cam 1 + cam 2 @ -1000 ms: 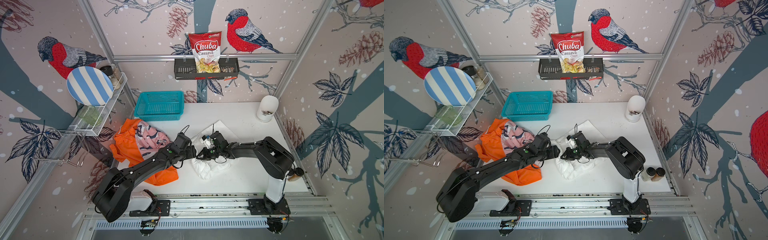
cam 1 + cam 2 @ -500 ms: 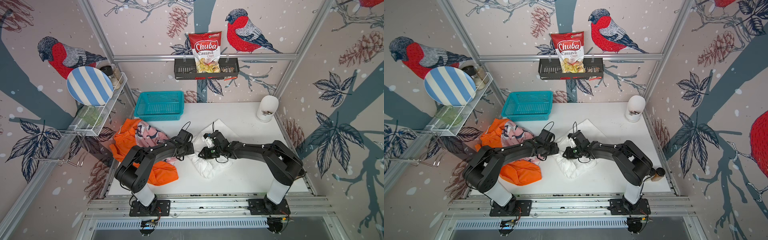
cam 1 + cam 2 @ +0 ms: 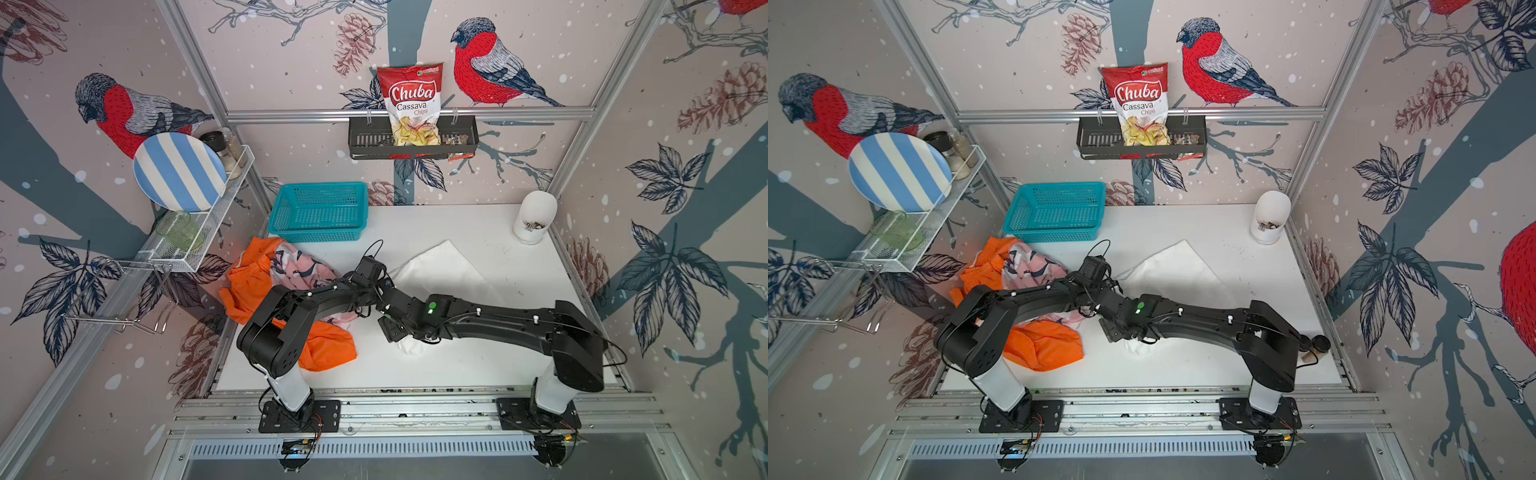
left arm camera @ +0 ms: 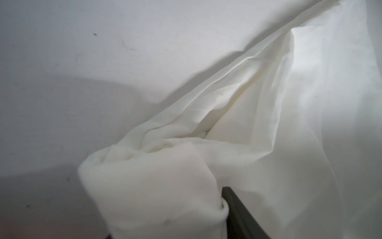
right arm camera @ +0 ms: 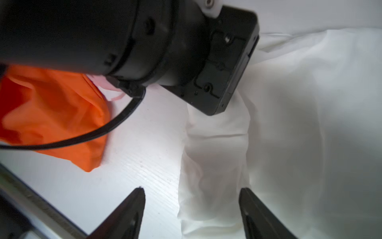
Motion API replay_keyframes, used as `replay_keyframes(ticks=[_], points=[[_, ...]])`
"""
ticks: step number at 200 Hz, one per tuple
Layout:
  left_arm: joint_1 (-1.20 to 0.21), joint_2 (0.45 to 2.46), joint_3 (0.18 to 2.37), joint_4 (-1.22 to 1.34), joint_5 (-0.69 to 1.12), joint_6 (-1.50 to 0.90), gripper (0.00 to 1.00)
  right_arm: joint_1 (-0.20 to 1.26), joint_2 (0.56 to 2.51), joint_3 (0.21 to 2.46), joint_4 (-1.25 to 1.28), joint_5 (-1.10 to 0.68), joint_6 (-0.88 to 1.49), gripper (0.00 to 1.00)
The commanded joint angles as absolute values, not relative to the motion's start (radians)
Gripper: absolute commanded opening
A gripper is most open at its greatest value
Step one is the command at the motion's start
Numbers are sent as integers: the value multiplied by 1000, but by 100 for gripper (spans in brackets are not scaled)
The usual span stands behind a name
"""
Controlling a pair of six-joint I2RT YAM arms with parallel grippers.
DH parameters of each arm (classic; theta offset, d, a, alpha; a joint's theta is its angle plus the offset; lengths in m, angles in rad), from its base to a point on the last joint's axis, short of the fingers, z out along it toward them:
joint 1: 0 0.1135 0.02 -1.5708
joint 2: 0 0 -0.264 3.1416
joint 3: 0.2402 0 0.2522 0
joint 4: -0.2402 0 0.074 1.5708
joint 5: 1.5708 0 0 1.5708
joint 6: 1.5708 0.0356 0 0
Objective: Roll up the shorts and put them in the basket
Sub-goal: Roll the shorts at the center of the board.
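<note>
Writing shows on only one thing, the red bag (image 3: pixel 411 104) standing in the black wall rack (image 3: pixel 365 141), which reads "Chuba Cassava Chips" in both top views; the small logo at its top edge is too small to read. No label can be made out on any of the shorts. The white shorts (image 3: pixel 440 270) lie in the middle of the worktop (image 3: pixel 457 365), their far part spread flat and their near end turned into a short roll. The left gripper (image 4: pixel 165 213) has that rolled end between its jaws, which are partly closed with one dark finger pressed against the side of the roll. The right gripper (image 5: pixel 192 207) hangs just beside it with its jaws spread wide, white cloth lying between and below the two fingers and nothing gripped. In both top views the two arms meet over the near edge of the white cloth and hide much of the roll. The orange shorts (image 3: pixel 328 345) are heaped at the left side of the worktop, with the pink shark-print shorts (image 3: pixel 299 266) crumpled on top of them, both just in front of the teal basket (image 3: pixel 320 212).
</note>
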State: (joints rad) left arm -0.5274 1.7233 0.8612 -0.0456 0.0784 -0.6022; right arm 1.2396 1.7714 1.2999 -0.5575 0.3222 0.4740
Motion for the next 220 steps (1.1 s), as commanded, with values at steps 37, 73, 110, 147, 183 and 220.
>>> replay_keyframes(ticks=[37, 73, 110, 147, 183, 220], points=[[-522, 1737, 848, -198, 92, -607, 55, 1305, 1969, 1341, -632, 505, 497, 83], [-521, 1750, 847, -198, 98, -603, 55, 1321, 2040, 1320, -613, 490, 514, 78], [-519, 1738, 838, -196, 98, -605, 56, 1319, 2029, 1267, -625, 502, 562, 50], [-505, 1675, 833, -233, 72, -600, 58, 1297, 1920, 1207, -533, 355, 537, 8], [-472, 1577, 821, -294, 11, -589, 62, 1183, 1752, 1027, -212, -145, 568, 0], [-439, 1513, 836, -344, 1, -571, 65, 1009, 1654, 782, 185, -540, 721, 0]])
